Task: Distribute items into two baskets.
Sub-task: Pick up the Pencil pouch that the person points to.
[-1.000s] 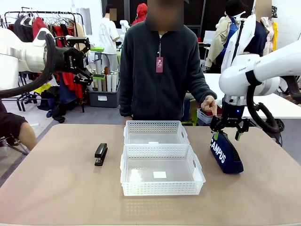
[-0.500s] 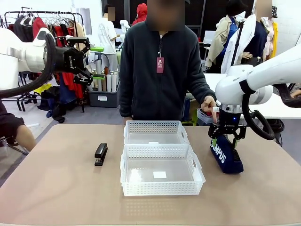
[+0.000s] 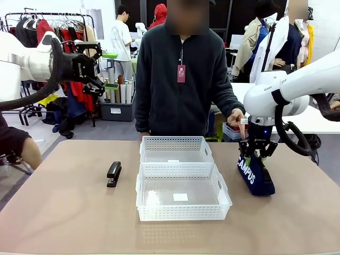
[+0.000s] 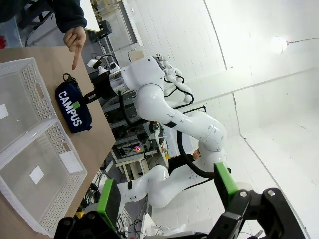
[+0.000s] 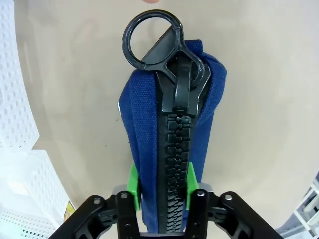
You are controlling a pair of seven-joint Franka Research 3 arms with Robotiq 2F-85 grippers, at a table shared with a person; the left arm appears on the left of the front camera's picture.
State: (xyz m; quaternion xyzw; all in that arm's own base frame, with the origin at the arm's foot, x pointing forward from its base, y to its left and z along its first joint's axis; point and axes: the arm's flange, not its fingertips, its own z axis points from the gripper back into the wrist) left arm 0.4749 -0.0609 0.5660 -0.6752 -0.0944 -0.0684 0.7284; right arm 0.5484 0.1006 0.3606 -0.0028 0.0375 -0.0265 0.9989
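Change: right gripper (image 3: 256, 154) has closed on pouch (image 3: 257, 176), 3 o'clock of baskets (image 3: 180, 211).
Left gripper (image 3: 100, 71): spread, empty.
Meaning: lift comes next.

Robotics lab: white robot arm (image 3: 303, 79) at 3 o'clock over a brown table (image 3: 64, 212), clothes rack (image 3: 32, 26) at 10 o'clock, grey storage bin (image 3: 125, 112) at 11 o'clock.
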